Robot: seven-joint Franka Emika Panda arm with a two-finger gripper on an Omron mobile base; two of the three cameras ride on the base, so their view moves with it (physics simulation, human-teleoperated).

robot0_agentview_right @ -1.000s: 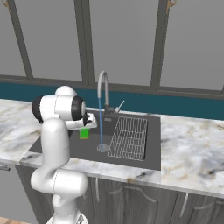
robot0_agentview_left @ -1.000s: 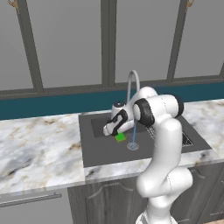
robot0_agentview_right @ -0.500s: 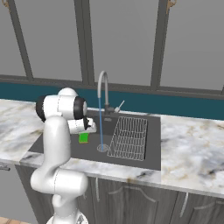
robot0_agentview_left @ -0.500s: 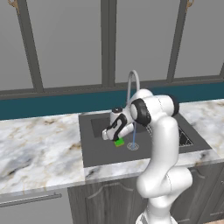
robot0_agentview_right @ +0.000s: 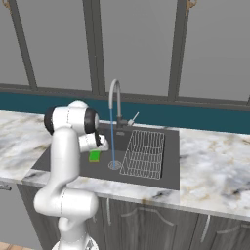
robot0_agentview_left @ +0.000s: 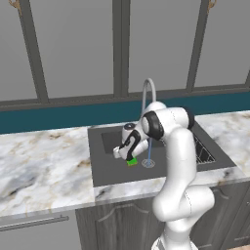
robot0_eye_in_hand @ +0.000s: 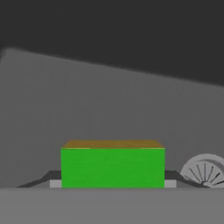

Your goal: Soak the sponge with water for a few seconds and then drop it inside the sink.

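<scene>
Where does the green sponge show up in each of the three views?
Left base view: the sponge sits at the gripper, left of the water.
Right base view: green patch left of the water.
Hand view: lower centre, between the gripper's tips.
Shared landmark: the round drain.
</scene>
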